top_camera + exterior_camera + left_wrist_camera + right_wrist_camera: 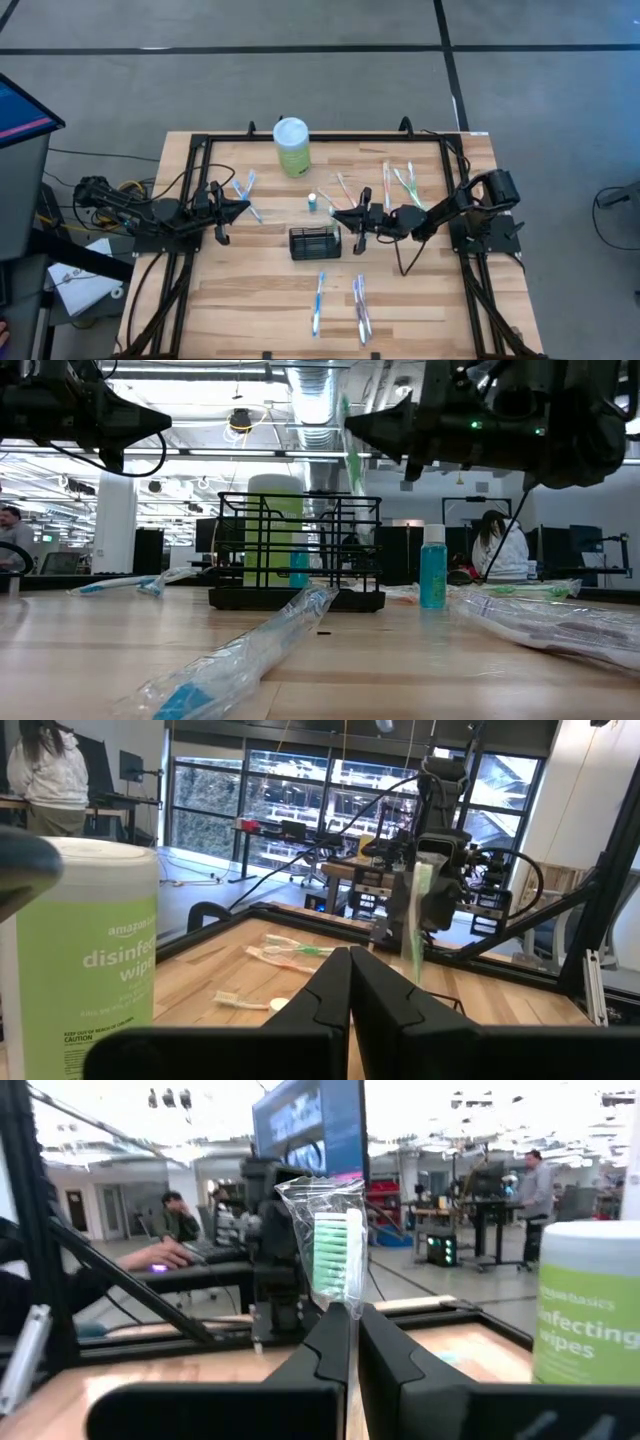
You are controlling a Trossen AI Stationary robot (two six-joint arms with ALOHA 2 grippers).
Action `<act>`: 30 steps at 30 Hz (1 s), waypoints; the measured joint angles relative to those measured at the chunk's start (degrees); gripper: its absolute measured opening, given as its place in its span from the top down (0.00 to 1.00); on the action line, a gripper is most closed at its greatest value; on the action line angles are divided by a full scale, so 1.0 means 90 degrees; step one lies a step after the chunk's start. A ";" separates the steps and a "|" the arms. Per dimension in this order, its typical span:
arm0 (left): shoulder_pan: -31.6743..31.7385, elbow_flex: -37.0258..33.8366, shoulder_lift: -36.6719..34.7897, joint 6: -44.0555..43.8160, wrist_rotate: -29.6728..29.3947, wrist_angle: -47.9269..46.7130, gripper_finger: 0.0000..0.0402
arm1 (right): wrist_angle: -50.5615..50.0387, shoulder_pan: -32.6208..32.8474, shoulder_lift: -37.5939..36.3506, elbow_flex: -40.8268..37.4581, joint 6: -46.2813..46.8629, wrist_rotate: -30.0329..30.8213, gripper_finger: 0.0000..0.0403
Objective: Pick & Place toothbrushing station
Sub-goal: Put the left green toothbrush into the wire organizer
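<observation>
Right gripper [337, 214] jaws clamped on a wrapped green toothbrush [338, 1255], hanging above the counter [250, 300] just right of the toothbrushing station [314, 243]; station sits mid-counter; left gripper [243, 207] jaws closed, holding nothing, above the counter's left part; green wipes canister [292, 146] at far edge.

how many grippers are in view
2: the left gripper, shut and empty, left of the caddy; the right gripper, just beyond its right end, shut on a wrapped green toothbrush.

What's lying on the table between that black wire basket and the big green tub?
A small blue bottle stands between the basket and tub, seen from the high view.
</observation>
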 joint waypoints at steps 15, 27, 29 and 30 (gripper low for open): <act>-0.0001 0.0001 0.0000 -0.0002 0.0000 0.0001 1.00 | 0.0170 0.0058 0.0192 -0.0053 -0.0129 0.0139 1.00; 0.0002 -0.0001 0.0198 -0.0007 -0.0038 0.0022 1.00 | 0.0305 0.0106 0.1024 0.0476 -0.0270 0.0331 1.00; 0.0002 -0.0001 0.0270 -0.0009 -0.0072 0.0024 1.00 | 0.0321 0.0106 0.0970 0.0449 -0.0270 0.0328 0.99; 0.0002 -0.0001 0.0304 -0.0009 -0.0073 0.0042 1.00 | 0.0320 0.0106 0.0970 0.0412 -0.0268 0.0328 0.99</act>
